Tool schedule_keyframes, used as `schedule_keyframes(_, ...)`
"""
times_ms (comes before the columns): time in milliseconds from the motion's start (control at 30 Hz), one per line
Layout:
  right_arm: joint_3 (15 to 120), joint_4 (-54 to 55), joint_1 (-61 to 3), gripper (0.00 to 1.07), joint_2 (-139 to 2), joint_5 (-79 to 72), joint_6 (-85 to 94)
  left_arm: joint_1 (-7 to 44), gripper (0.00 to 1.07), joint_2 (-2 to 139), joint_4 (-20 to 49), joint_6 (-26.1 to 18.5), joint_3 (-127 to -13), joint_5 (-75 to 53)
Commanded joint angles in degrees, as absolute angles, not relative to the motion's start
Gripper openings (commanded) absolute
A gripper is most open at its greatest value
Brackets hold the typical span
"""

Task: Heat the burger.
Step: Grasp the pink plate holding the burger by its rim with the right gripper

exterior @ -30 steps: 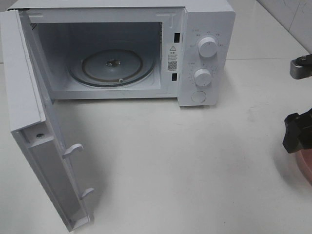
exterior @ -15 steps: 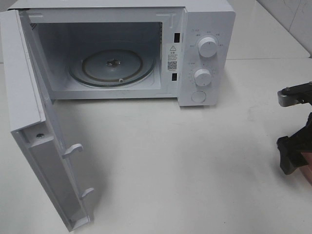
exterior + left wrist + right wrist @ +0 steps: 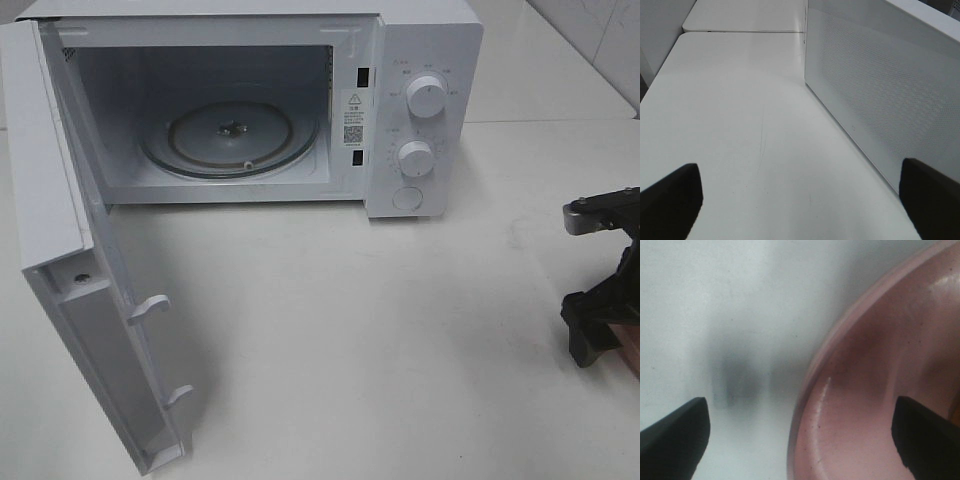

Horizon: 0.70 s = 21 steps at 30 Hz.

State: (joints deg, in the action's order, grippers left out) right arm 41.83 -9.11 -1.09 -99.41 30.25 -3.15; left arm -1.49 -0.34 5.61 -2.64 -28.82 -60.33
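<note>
Only a bit of the burger is in view, on the plate at the right edge of the right wrist view. The white microwave (image 3: 420, 60) stands at the back with its door (image 3: 70, 300) swung wide open to the left, and its glass turntable (image 3: 232, 138) is bare. My right gripper (image 3: 600, 330) is at the table's right edge, low over the rim of the pink plate (image 3: 631, 345). In the right wrist view it (image 3: 802, 437) is open, with one finger outside the plate's rim (image 3: 810, 370) and one over its inside. My left gripper (image 3: 800, 200) is open and empty above the bare table, next to the perforated outer face of the microwave's open door.
The microwave has two dials (image 3: 426, 95) and a round button (image 3: 407, 198) on its right panel. The open door juts toward the front left. White tabletop (image 3: 380, 340) lies between the microwave and the plate. A tiled wall (image 3: 600, 30) is at the back right.
My right gripper has come down and toward the front along the right edge, settling lower at the pink plate's rim. The plate shows less. The microwave has not changed.
</note>
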Motion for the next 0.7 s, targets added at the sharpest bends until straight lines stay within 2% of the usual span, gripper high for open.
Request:
schedule_keyframes(33,41.54,-9.40,-0.80,0.90,-100.67,29.16,-3.61,-1.66,1.00,-1.43,5.84,-2.64,-28.71,-59.47)
schedule_keyframes(300,41.54,-9.40,-0.80,0.77,-102.73,28.99,-3.61,-1.66,1.00,-1.43,5.84,-2.64,-28.71,-59.47)
schedule_keyframes(367,41.54,-9.45,-0.80,0.73,-102.90,28.99,-3.61,-1.66,1.00,-1.43,5.84,-2.64,-28.71,-59.47)
schedule_keyframes(433,41.54,-9.51,-0.80,0.64,-102.90,29.16,-3.61,-1.66,1.00,-1.43,5.84,-2.64,-28.71,-59.47)
schedule_keyframes(467,41.54,-9.51,-0.80,0.64,-102.90,29.16,-3.61,-1.66,1.00,-1.43,5.84,-2.64,-28.71,-59.47)
schedule_keyframes(533,41.54,-10.94,-0.80,0.45,-102.90,28.93,-3.61,-1.66,1.00,-1.43,5.84,-2.64,-28.71,-59.47)
schedule_keyframes(567,41.54,-10.94,-0.80,0.45,-102.90,28.93,-3.61,-1.66,1.00,-1.43,5.84,-2.64,-28.71,-59.47)
schedule_keyframes(600,41.54,-11.86,-0.80,0.38,-102.90,28.99,-3.61,-1.66,1.00,-1.43,5.84,-2.64,-28.71,-59.47)
schedule_keyframes(633,41.54,-11.86,-0.80,0.38,-102.90,28.99,-3.61,-1.66,1.00,-1.43,5.84,-2.64,-28.71,-59.47)
schedule_keyframes(667,41.54,-13.12,-0.80,0.24,-102.90,29.34,-3.61,-1.66,1.00,-1.43,5.84,-2.64,-28.71,-59.47)
schedule_keyframes(700,41.54,-13.52,-0.80,0.19,-102.90,29.51,-3.61,-1.66,1.00,-1.43,5.84,-2.64,-28.71,-59.47)
